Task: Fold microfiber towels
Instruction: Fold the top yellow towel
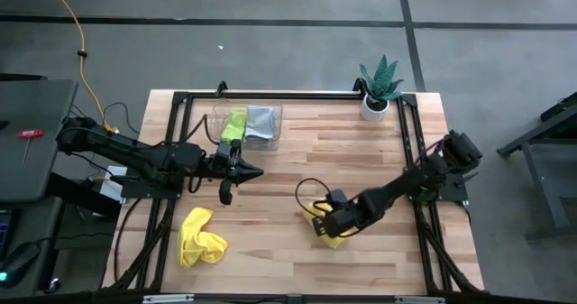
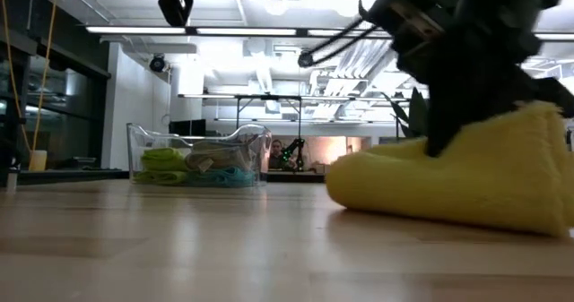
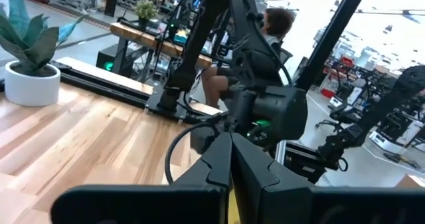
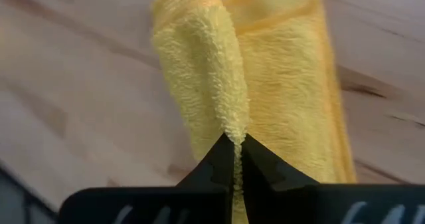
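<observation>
Yellow plush fills the right wrist view: a folded yellow microfiber towel (image 4: 265,84) lies on the wooden table (image 1: 361,160), and the right gripper (image 4: 236,151) has its two dark fingers pressed together on a pinched ridge of that cloth. From above, the same towel (image 1: 332,239) sits well in front of the potted plant (image 1: 379,92), mostly hidden under the right gripper (image 1: 326,225), with only its yellow edge peeking out (a black cable loops just beside it). The low view shows this towel (image 2: 466,181) as a rounded bundle resting on the tabletop with the dark arm bearing down on its top.

A second yellow towel (image 1: 200,238) lies crumpled and loose, far across the table from the plant, touched by neither gripper.

The clear plastic tray (image 1: 270,115) stands along the same back edge as the plant, well apart from it. Inside it are a lime green towel (image 1: 234,124) and a light grey towel (image 1: 261,124) side by side; the low view also shows a teal-blue towel (image 2: 220,178) at the tray's bottom.

The left gripper (image 1: 255,170) hangs just in front of the tray with its fingers closed on nothing. Its wrist view looks past those closed fingers (image 3: 232,164) toward the right arm, with a seated person (image 3: 262,44) in the room beyond the table.
</observation>
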Motion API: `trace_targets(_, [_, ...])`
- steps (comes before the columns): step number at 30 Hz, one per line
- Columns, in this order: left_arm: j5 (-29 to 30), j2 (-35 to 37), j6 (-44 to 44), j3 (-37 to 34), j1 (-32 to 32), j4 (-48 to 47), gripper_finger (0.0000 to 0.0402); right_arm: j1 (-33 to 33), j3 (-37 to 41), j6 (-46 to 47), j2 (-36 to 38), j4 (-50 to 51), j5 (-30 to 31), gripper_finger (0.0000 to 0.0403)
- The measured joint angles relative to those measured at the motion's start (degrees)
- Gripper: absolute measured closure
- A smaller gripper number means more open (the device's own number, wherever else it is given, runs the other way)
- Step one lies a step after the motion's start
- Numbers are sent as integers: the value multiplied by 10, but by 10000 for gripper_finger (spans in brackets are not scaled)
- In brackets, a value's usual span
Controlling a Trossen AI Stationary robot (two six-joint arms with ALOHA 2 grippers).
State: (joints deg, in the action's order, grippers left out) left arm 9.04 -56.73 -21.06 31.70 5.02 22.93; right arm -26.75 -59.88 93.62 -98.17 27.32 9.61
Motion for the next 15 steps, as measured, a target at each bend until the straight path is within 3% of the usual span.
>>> trace_targets(9, [0,0,-1,0,0,-50,402,-11,0,38,0,115,1,403])
trace_targets(15, [0,0,-13,0,0,-54,401,3,0,-25,0,167,-41,403])
